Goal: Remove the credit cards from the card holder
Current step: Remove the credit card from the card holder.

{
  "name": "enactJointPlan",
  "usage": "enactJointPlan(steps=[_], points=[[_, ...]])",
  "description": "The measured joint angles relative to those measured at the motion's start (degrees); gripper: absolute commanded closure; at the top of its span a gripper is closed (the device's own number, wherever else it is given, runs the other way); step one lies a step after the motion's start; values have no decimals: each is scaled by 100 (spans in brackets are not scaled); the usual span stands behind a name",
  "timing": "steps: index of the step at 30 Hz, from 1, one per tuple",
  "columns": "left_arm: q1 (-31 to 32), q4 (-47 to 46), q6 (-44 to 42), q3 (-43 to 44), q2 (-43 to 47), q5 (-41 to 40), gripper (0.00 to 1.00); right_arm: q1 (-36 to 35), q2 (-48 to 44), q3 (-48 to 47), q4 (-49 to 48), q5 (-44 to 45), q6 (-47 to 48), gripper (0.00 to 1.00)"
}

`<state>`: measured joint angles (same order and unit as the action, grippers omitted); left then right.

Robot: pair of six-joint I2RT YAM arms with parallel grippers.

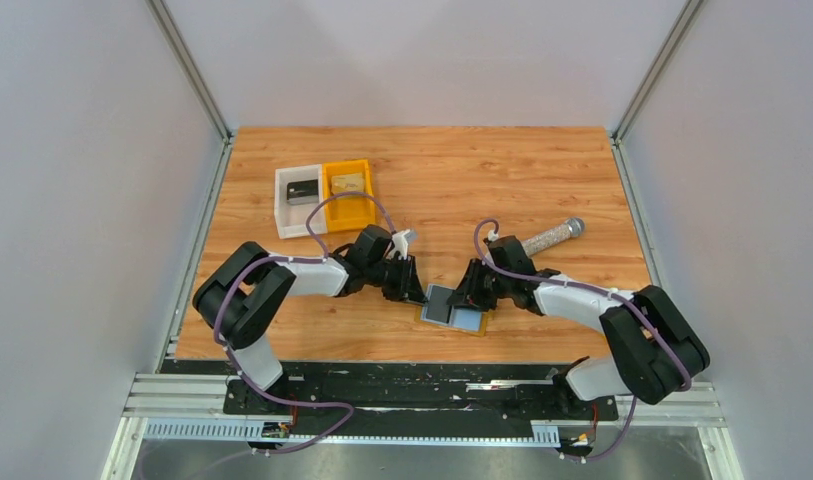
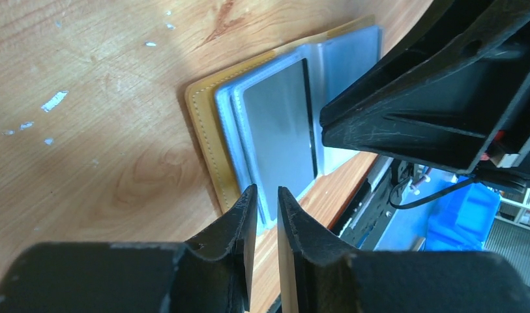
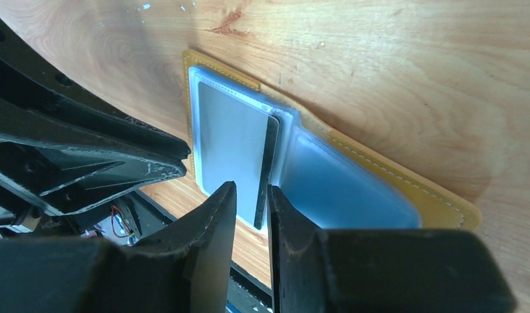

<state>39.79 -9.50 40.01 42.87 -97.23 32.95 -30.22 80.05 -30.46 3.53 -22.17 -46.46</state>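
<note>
The card holder lies open and flat near the table's front edge, tan outside with light-blue panels. A grey card sits in its left panel. In the left wrist view the holder and the card lie just past my left gripper, whose jaws stand a narrow gap apart with nothing between them, over the panel's near corner. In the right wrist view my right gripper is narrowly open over the card's dark right edge beside the holder's fold. Contact cannot be told. The grippers face each other.
A white bin holding a dark object and an orange bin holding a tan item stand at the back left. A glittery microphone with a grey head lies behind the right arm. The table's front edge runs just below the holder.
</note>
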Motion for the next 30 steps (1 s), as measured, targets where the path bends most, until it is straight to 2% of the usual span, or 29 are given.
enactJointPlan(steps=[12, 16, 22, 30], points=[[70, -518, 208, -136, -315, 61, 80, 2, 254, 101, -448, 31, 4, 78], [70, -531, 232, -138, -330, 66, 81, 28, 258, 262, -782, -55, 26, 83], [72, -535, 236, -155, -330, 55, 81, 63, 188, 485, -1154, -98, 81, 99], [85, -527, 258, -160, -330, -9, 81, 72, 20, 581, -1364, -216, 179, 100]])
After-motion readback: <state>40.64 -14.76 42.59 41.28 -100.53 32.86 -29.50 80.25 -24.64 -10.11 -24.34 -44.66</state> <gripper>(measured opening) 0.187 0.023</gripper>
